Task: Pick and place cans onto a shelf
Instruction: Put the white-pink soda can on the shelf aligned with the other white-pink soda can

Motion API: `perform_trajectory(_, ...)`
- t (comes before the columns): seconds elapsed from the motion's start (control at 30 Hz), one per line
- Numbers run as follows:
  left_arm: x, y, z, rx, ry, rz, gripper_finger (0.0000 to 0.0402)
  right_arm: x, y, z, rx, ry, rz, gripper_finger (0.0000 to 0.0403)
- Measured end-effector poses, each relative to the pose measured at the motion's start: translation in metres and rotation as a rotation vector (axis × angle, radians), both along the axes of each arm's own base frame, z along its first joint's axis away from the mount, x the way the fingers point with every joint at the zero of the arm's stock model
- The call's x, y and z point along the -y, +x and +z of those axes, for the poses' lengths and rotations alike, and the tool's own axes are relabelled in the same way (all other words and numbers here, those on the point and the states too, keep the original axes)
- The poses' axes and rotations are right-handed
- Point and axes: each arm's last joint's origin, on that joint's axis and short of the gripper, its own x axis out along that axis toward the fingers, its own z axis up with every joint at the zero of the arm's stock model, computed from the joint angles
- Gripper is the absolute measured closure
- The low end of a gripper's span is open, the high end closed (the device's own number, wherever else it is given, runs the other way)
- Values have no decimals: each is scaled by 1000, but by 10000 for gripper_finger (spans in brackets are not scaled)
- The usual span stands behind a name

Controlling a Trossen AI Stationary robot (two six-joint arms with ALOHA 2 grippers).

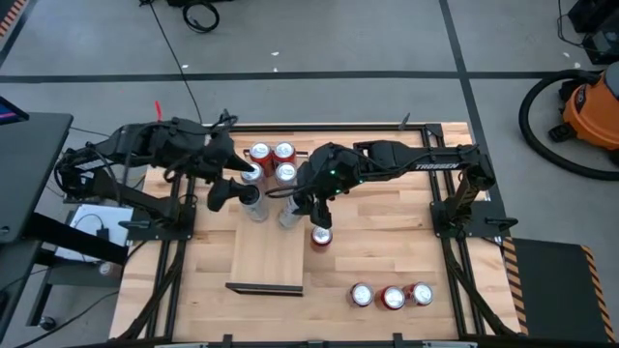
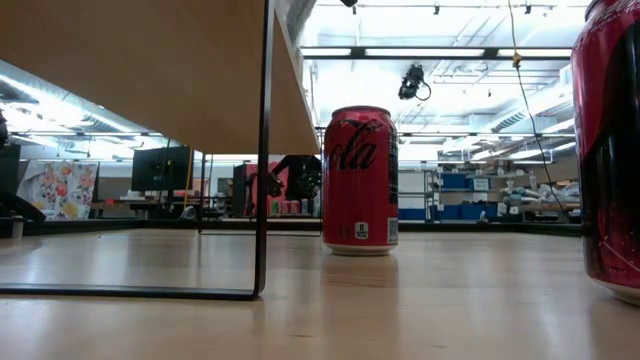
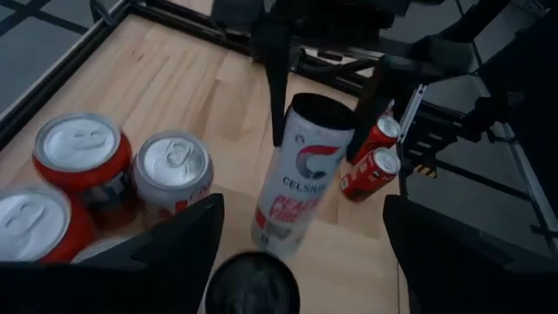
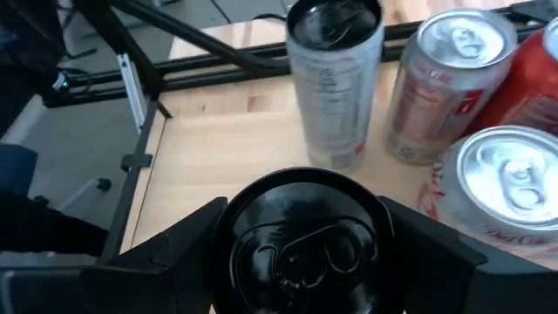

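Your right gripper (image 4: 301, 253) straddles a black-topped can (image 4: 303, 235) reading "CELSIUS"; your left gripper (image 3: 296, 253) gapes, empty, beside a "Diet Coke" can (image 4: 510, 187).

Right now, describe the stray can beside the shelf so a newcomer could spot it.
On the wooden tabletop, find the shelf, the paler board lying mid-table. Just off its right long edge stands one red can. Unlike the row of three cans farther right, it stands alone.
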Motion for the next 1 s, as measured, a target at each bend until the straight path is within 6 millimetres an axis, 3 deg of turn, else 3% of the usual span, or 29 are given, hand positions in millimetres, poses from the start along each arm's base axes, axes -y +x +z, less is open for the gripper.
perform_trajectory(0.27, 0, 10, -4, -13, 36, -24, 77, -2, 5, 14, 14, 11, -40, 126)
perform_trajectory(0.43, 0, 10, -4, -20, 38, -28, 77, -8, 28, 7, -96, -36, 7, 126)
perform_trajectory(0.57, 0, 6, -4, -27, 25, -19, 77, -7, 35, 5, -149, -63, 25, 126)
perform_trajectory(1.0, 0, -3, -2, -28, 11, -7, 77, -3, 36, -3, -174, -116, 15, 126)
